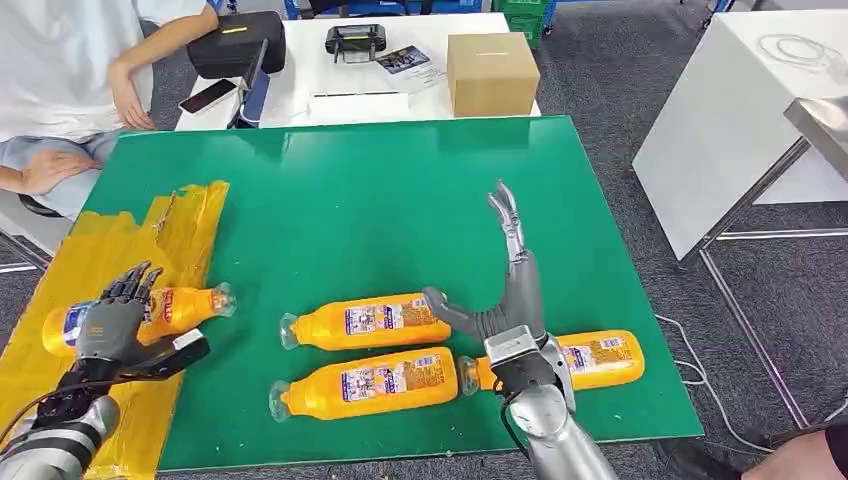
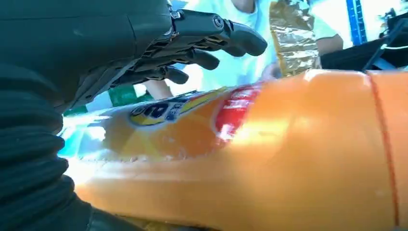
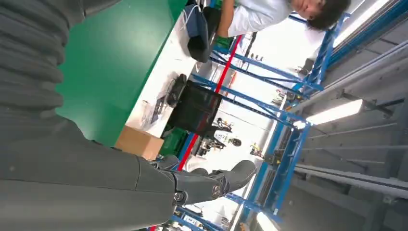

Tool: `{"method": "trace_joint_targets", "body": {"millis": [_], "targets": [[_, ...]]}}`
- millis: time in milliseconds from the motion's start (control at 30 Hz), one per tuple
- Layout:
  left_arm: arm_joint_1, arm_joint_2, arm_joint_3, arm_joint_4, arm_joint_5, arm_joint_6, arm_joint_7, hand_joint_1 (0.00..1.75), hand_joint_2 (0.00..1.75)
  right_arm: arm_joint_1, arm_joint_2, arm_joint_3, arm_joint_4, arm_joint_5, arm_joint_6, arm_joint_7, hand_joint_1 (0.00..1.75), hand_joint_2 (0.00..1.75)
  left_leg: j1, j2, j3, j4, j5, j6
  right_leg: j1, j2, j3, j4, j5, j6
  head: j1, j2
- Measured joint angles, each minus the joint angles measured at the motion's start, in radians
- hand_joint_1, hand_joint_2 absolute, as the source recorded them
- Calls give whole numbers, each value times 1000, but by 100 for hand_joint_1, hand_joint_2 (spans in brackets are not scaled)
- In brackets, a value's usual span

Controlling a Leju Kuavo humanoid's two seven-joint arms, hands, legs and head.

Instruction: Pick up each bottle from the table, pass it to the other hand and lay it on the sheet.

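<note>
An orange bottle (image 1: 170, 308) lies on the yellow sheet (image 1: 110, 245) at the table's left edge, its cap pointing right. My left hand (image 1: 112, 322) hovers over its label end with fingers spread and thumb out to the side. In the left wrist view the fingers (image 2: 211, 41) stand clear above the bottle (image 2: 269, 159). Three more orange bottles lie on the green table (image 1: 380, 200): one (image 1: 365, 322) in the middle, one (image 1: 370, 385) nearer, one (image 1: 600, 360) to the right. My right hand (image 1: 505, 300) is open between them, fingers (image 3: 216, 180) stretched forward.
A person (image 1: 70, 80) sits at the far left corner. Behind the green table is a white table with a cardboard box (image 1: 492, 72), a black bag (image 1: 235, 42), a phone (image 1: 207, 96) and a small device (image 1: 355, 40). Another white table (image 1: 730, 110) stands to the right.
</note>
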Motion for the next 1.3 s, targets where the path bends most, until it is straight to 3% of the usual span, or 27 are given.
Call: {"method": "trace_joint_targets", "body": {"millis": [133,267,667,833,1067,1300], "targets": [[19,-6,30,-37,158,-38,-122,0,175,2,0,0,0,6,-3,0,0,175,0,0,0,0,0,0,0,0,-1,0,0,0,0,0],[102,-45,100,-213,444,-123,-286,0,175,12,-5,-7,0,42,-10,5,0,175,-1,-1,-3,1,0,0,-1,0,-2,0,0,0,0,0],[288,-159,213,-707,680,-299,-366,0,175,48,-32,-18,0,189,-20,53,0,175,-1,-1,-5,1,0,0,-1,-1,-4,-1,0,0,0,0],[348,-205,233,-838,765,-434,-393,0,175,67,-60,-17,0,267,43,93,0,175,-1,-1,-5,1,0,0,-1,-1,-4,-1,0,0,0,0],[393,-249,245,-929,802,-508,-400,0,175,90,-107,-17,0,361,94,131,0,175,-1,-1,-6,1,0,0,-1,-1,-5,-1,0,0,0,0],[406,-277,171,-977,847,-542,-402,0,175,108,-205,-4,0,457,138,147,0,175,-1,-2,-6,1,0,1,-2,-2,-5,-1,0,0,0,0]]}}
